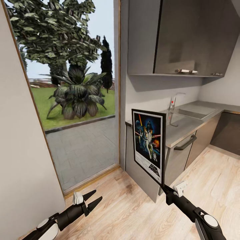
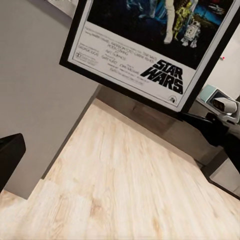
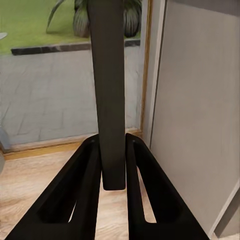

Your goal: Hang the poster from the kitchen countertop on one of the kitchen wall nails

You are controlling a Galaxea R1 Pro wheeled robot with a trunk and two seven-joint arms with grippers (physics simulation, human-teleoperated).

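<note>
**Poster held by one corner: slip risk**

Near left, the left gripper [image 1: 95, 197] hangs over the floor, fingers spread, holding nothing. Near right, the right gripper [image 1: 163, 185] pinches the poster [image 1: 149, 144] at its bottom edge, fingers closed on the frame; the poster stands upright, clear of the counter [image 1: 185, 125]. So low a grip may let it pivot or drop. Farther right, the sink [image 1: 191, 113] looks empty.

"STAR WARS" title on the poster [image 2: 150, 45], lower right corner, small credit lines beside it unreadable
</note>
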